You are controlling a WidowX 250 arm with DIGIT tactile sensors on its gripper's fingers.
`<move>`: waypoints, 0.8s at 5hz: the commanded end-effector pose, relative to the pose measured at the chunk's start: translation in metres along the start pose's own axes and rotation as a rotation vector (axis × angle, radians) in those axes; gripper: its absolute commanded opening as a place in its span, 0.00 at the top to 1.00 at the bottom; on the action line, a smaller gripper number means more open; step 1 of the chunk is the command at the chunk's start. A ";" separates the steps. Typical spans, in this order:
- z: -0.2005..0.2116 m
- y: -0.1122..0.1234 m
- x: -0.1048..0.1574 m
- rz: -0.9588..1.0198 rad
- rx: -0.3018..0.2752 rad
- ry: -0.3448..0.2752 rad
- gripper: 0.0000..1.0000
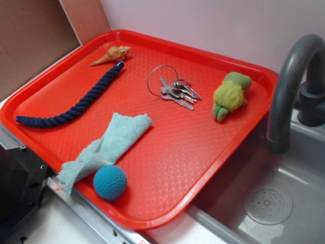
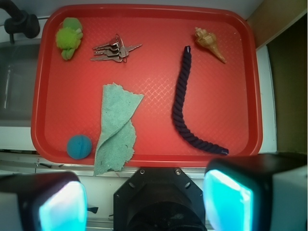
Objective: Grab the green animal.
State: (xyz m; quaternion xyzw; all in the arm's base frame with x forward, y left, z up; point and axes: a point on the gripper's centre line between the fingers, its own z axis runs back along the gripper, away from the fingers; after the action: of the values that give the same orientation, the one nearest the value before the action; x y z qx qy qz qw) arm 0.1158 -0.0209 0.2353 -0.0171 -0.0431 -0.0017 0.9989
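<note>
From my wrist view the red tray (image 2: 149,154) fills most of the picture, and the green animal (image 2: 68,37) lies in its corner at about 10 o'clock, just inside the rim, its darker head toward the far edge. Just beside it toward 3 o'clock lies a bunch of keys (image 2: 114,50), apart from the toy. Below the keys, near the middle of the tray, a pale teal cloth (image 2: 115,127) lies crumpled, its lower end hanging over the near rim. The teal ball (image 2: 79,146) sits at 7 o'clock, just beside the cloth. A dark blue rope (image 2: 185,103) curves along the right half of the tray, and a seashell (image 2: 210,43) rests at 1 o'clock, near the rope's far end. Nothing lies on or against the green animal; the tray around it is bare red plastic.

In the exterior view the green animal (image 1: 231,95) sits near the tray's rim (image 1: 203,175) closest to the grey tap (image 1: 292,86) and the sink (image 1: 284,203), with the keys (image 1: 175,89) apart from it toward the tray's middle.

My claw (image 2: 144,202) hangs at 6 o'clock, outside the tray's near edge, well apart from the toy. Its two fingers (image 2: 62,207) stand wide apart, and they grip and touch nothing.
</note>
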 end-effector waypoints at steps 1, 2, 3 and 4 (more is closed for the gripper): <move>0.000 0.000 0.000 0.000 0.000 0.000 0.00; -0.015 0.004 0.022 0.246 0.044 -0.057 0.00; -0.027 -0.004 0.046 0.405 0.086 -0.143 0.00; -0.044 -0.012 0.071 0.439 0.062 -0.210 0.00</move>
State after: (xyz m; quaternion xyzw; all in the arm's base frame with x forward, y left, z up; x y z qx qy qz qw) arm 0.1886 -0.0334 0.1908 0.0125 -0.1335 0.2194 0.9664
